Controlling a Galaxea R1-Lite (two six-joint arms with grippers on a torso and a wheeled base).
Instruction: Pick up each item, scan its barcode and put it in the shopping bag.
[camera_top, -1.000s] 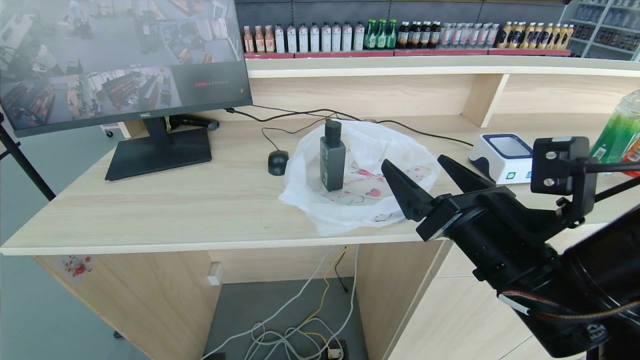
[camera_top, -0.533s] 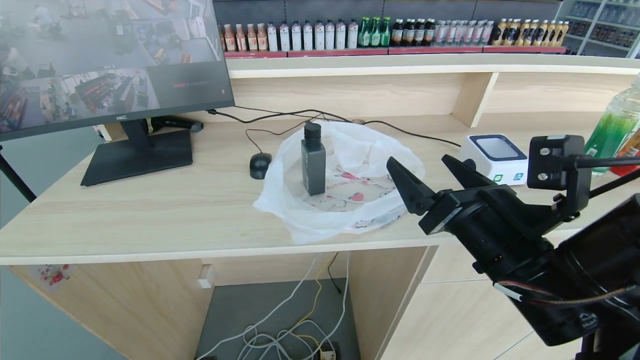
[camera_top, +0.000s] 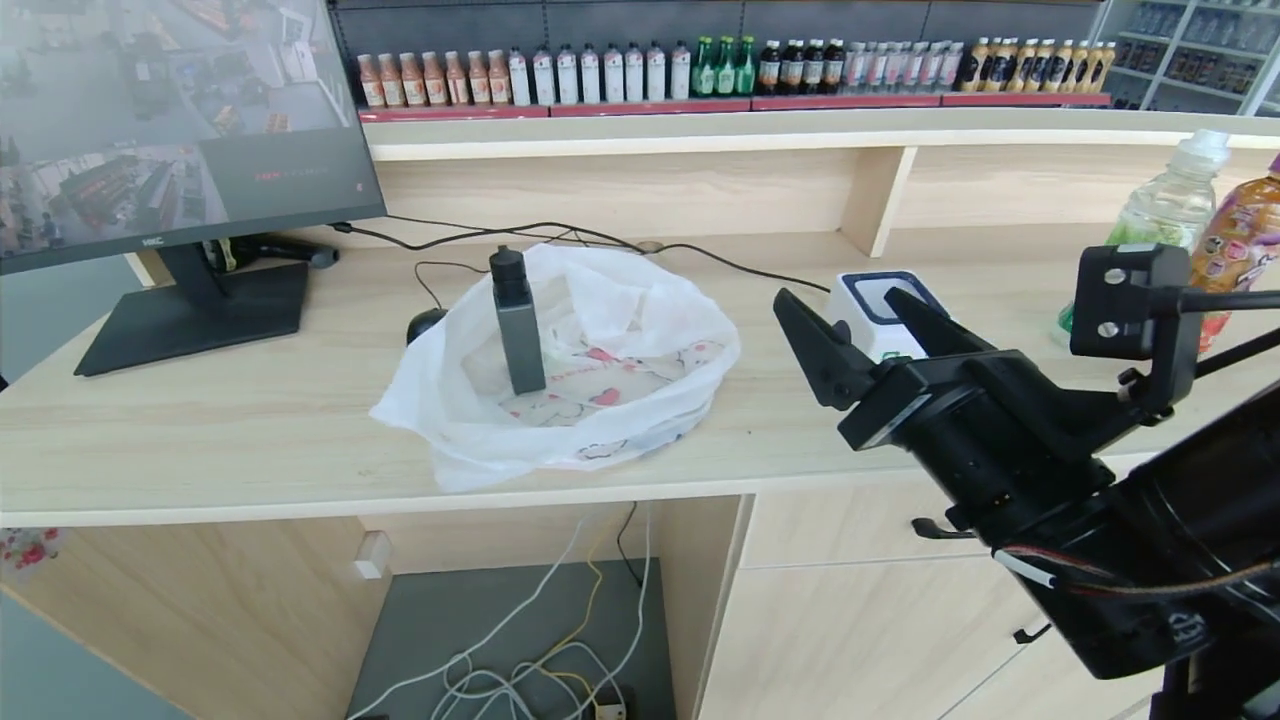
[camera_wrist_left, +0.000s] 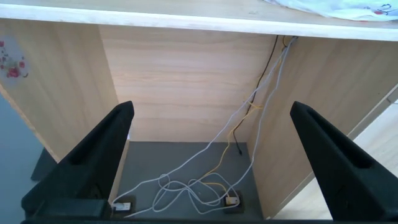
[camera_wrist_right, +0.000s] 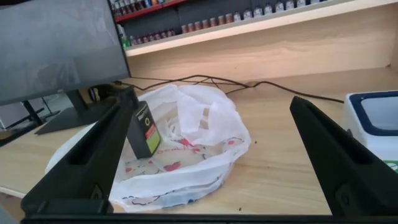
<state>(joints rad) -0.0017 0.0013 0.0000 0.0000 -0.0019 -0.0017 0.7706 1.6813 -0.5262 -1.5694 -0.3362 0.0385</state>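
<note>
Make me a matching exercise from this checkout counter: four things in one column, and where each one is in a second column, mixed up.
Column one:
1. bottle
2. scanner
3. mouse
4. monitor

Column two:
A. at the counter's left end
B. standing upright in the bag
C. on the counter, right of the bag
D. on the counter, between monitor and bag

Pairs: 1-B, 2-C, 3-D, 4-A
</note>
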